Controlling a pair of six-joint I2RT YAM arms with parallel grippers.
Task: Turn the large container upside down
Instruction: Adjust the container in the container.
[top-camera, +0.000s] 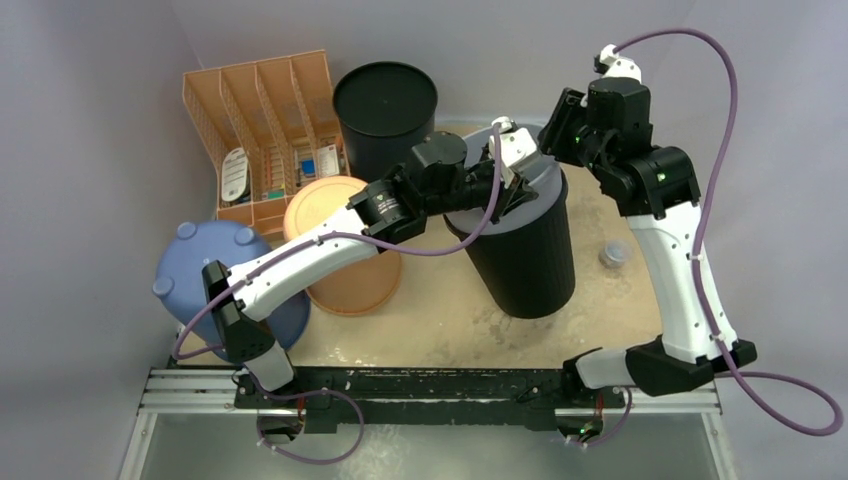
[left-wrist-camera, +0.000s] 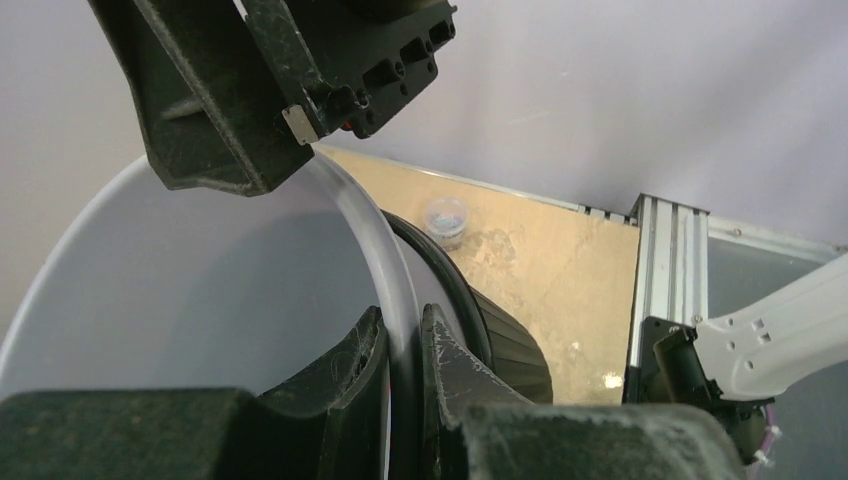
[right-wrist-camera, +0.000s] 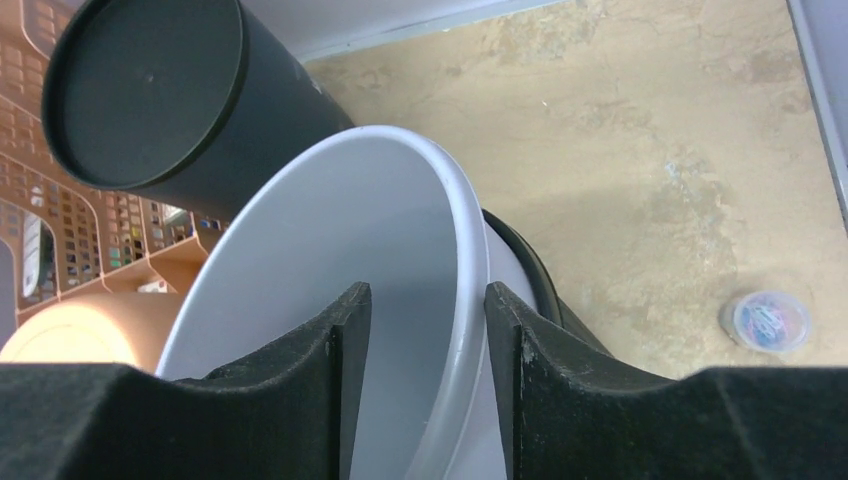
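The large container (top-camera: 549, 172) is a tilted black ribbed bin with a pale grey inner tub in the middle of the table. My left gripper (left-wrist-camera: 405, 335) is shut on the tub's rim, one finger inside and one outside. It reaches the tub from the left (top-camera: 512, 188). My right gripper (right-wrist-camera: 428, 300) stands open astride the rim on the far side. The rim (right-wrist-camera: 468, 290) lies close to the outer finger, with a clear gap to the inner one. The tub's inside (right-wrist-camera: 340, 210) looks bare.
A second black bin with a lid (top-camera: 385, 105) stands behind, next to an orange divided rack (top-camera: 265, 130). An orange bucket (top-camera: 340, 250) and a blue container (top-camera: 200, 270) lie at the left. A small clear cup (top-camera: 614, 255) sits on the table to the right.
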